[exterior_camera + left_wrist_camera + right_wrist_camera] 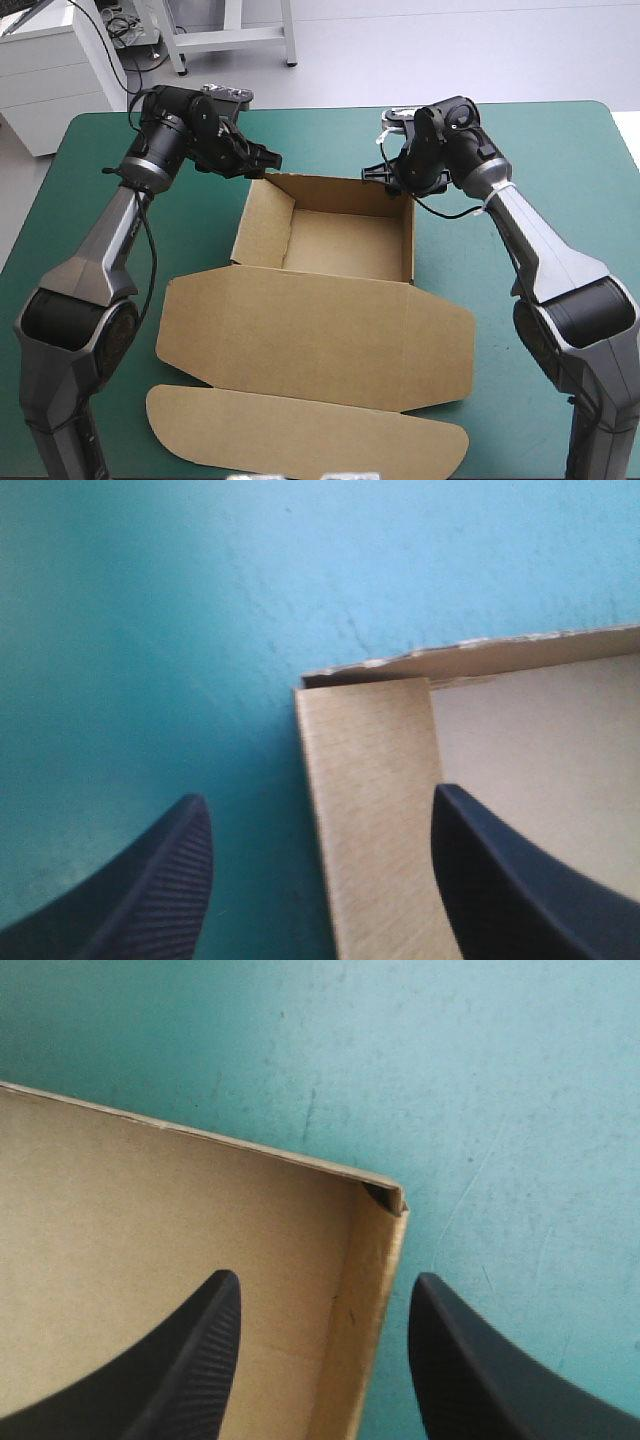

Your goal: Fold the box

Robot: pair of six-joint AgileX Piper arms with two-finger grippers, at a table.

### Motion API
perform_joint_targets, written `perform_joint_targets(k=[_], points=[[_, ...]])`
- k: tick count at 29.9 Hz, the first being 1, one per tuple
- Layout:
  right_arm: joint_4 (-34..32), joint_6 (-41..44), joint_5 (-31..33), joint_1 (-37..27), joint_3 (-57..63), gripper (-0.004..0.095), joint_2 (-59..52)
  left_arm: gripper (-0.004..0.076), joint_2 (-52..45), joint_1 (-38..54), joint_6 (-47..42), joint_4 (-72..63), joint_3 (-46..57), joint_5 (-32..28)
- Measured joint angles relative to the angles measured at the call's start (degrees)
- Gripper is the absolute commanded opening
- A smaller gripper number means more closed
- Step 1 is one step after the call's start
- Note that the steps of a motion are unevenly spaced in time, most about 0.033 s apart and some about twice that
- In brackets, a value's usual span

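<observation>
The left hand (268, 160) sits at the far left corner of the brown box (345, 245), spread wide and holding nothing. In its wrist view one black finger (150, 890) is over the teal-green cover (150, 630) outside the box and the other is over the box floor, with the left wall (365, 830) between them. The right hand (385, 172) is at the far right corner, equally wide and empty, straddling the right wall (370, 1320) with one finger inside the tray and one outside. Whether any finger touches the board cannot be told. The box stands as an open tray with four raised walls at the middle of the tabletop (560, 160), toward its far side. Its lid (320, 335) lies flat toward the near edge, and the rounded tuck flap (300, 435) at the lid's end is flat too.
</observation>
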Motion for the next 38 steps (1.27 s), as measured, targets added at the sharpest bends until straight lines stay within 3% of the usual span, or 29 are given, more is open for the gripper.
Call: perform_joint_targets(k=[3,6,8,18,28,33,38], points=[[-1.0,0.0,0.0,0.0,0.0,0.0483,-1.6,0.0333,-2.9,0.0,0.0,4.2,-0.1,0.2],[-2.0,0.0,0.1,0.0,0.0,0.0483,-3.0,0.0151,-6.6,0.0,0.0,7.4,-0.2,0.2],[-2.2,0.0,0.1,0.0,0.6,0.0483,-4.0,-0.0010,-9.3,0.0,0.1,8.4,-0.3,0.2],[-0.4,0.0,0.2,0.0,8.6,0.0483,-6.7,-0.0008,-26.6,0.0,4.2,8.0,4.2,0.2],[2.1,-0.6,0.0,0.0,12.6,0.0468,-4.0,-0.0008,-46.4,0.0,5.7,8.1,26.9,0.2],[2.8,-2.8,-0.1,0.0,12.6,0.0380,-2.3,-0.0008,-56.5,0.0,5.7,8.7,42.0,0.2],[4.7,-2.3,-0.2,0.0,12.6,0.0224,-0.9,-0.0008,-65.2,0.0,5.1,8.7,54.1,0.2]])
